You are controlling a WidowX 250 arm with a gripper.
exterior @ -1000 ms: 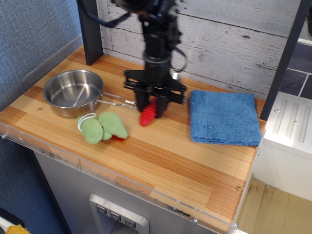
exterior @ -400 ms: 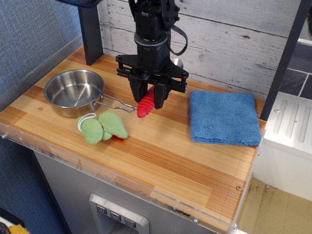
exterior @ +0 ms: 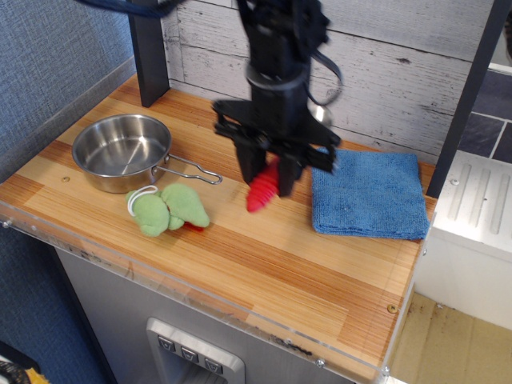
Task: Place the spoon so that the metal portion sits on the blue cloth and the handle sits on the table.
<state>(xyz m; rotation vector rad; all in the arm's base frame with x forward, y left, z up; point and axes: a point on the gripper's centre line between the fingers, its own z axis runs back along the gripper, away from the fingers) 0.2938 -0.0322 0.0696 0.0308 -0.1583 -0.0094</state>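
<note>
The black gripper clamps the spoon by its upper part, red ribbed handle hanging tip-down above the wooden table, just left of the blue cloth; steel pan and green plush toy lie left

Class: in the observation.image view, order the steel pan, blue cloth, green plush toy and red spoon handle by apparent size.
1. Blue cloth
2. Steel pan, close to the cloth
3. Green plush toy
4. Red spoon handle, partly hidden by the pincer
</note>
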